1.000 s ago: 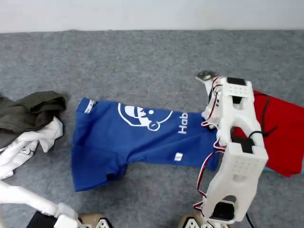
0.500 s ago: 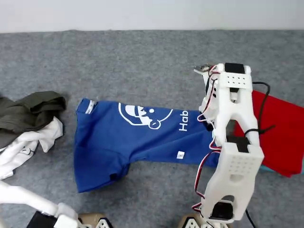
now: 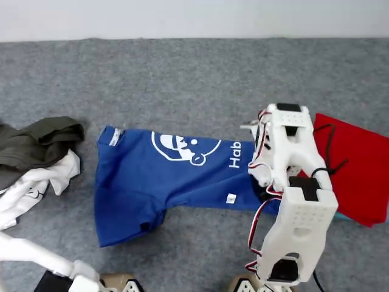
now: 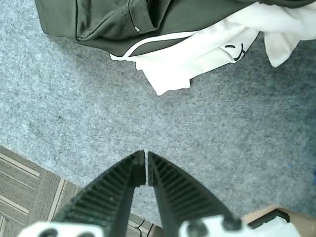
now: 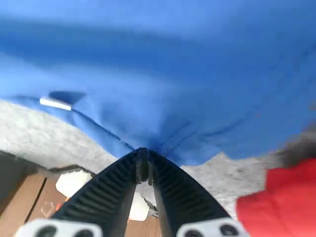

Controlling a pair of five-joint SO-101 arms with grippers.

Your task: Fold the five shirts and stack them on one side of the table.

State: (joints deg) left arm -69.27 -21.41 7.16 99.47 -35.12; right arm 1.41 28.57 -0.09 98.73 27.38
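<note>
A blue shirt (image 3: 170, 176) with a white print lies folded in half lengthwise in the middle of the grey carpet. The right arm (image 3: 292, 158) stands over its right end. In the right wrist view my right gripper (image 5: 142, 153) is shut on a puckered fold of the blue shirt (image 5: 158, 74) near its edge. A folded red shirt (image 3: 358, 176) lies to the right. At the left edge a green shirt (image 3: 36, 143) and a white shirt (image 3: 30, 185) lie crumpled. My left gripper (image 4: 146, 158) hangs shut and empty over bare carpet, near the white shirt (image 4: 197, 54) and green shirt (image 4: 148, 19).
A sliver of light blue cloth (image 3: 341, 215) shows under the red shirt's near edge. The left arm (image 3: 36, 255) lies low at the front left corner. The carpet's far half (image 3: 182, 79) is bare. Wooden floor (image 4: 24, 187) begins past the carpet's near edge.
The right arm has pulled back from the far side of the blue shirt's right end and come down over its near edge. The blue shirt shifted slightly right.
</note>
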